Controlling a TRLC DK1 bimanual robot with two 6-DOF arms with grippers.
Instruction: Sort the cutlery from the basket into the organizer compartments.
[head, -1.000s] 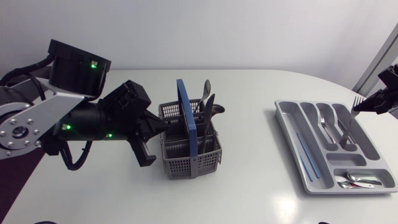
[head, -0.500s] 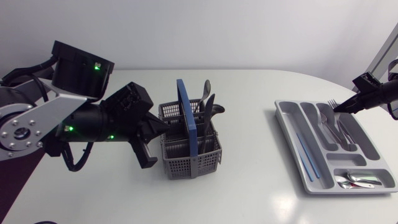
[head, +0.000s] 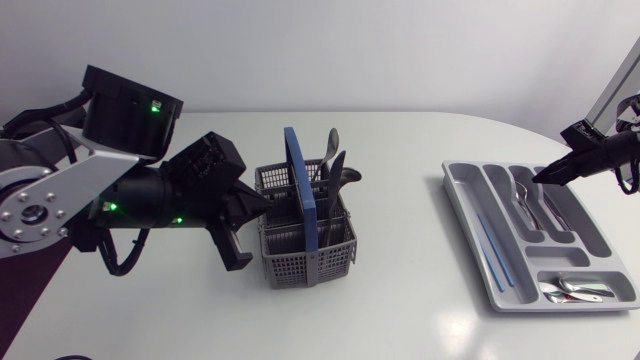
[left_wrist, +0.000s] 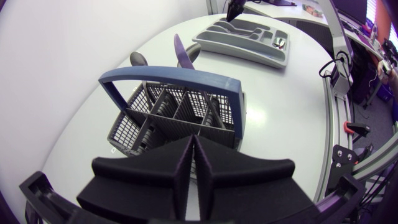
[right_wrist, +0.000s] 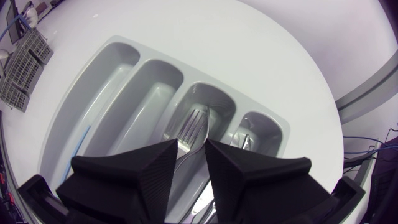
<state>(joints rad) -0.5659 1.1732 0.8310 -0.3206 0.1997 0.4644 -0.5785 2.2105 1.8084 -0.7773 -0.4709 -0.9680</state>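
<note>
The grey cutlery basket (head: 305, 240) with a blue handle (head: 300, 190) stands mid-table, and several pieces of cutlery (head: 333, 162) stick up from its right side. My left gripper (head: 247, 215) is shut and empty, just left of the basket (left_wrist: 180, 112). The grey organizer (head: 468, 188) lies at the right. Over its far end hovers my right gripper (head: 543, 177), open with nothing in it. Forks (right_wrist: 189, 127) lie in the third compartment, below its fingers (right_wrist: 149, 171). A thin blue stick (head: 495, 252) lies in a long compartment, and spoons (head: 578, 289) fill the small near one.
White table all around the basket and organizer (right_wrist: 81, 81). A broad bare stretch of table separates the two. The table's curved edge runs close behind the organizer at the right.
My right gripper came down over the organizer with a fork, then opened; the fork now lies in the fork compartment. The left arm has not moved.
</note>
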